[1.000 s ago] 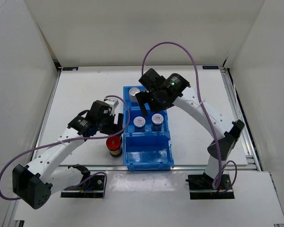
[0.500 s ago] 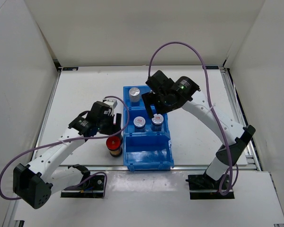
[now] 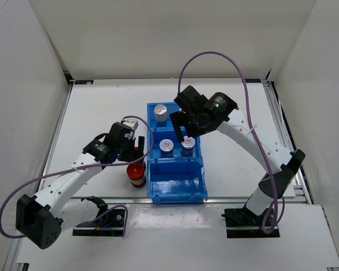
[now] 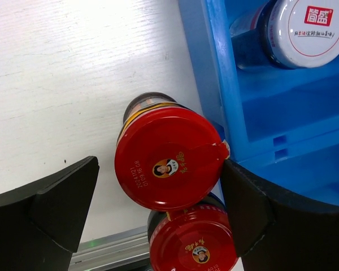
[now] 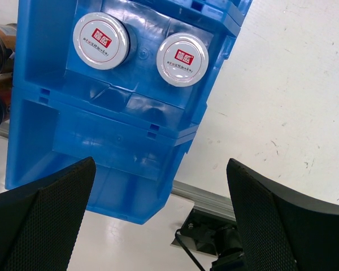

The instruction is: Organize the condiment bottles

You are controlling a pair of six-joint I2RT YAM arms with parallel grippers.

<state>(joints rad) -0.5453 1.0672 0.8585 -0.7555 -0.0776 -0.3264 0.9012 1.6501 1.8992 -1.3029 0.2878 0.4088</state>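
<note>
— Since the red-capped bottle (image 4: 168,165) stands upright just outside the left wall of the blue bin (image 4: 206,68), which arm is favoured?

— The left: the cap is framed by the spread fingers of the left gripper (image 4: 160,172), nothing clamped. The right gripper (image 5: 161,169), also spread, is held over the white-capped bottles (image 5: 100,40) in the middle compartment.

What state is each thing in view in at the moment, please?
Red bottles, upright on table beside bin.
Left claw, open, around one of them.
Right claw, open, empty.
White bottles, upright in middle compartment.
Silver bottle, upright in far compartment.
Bin, near compartment empty.
</note>
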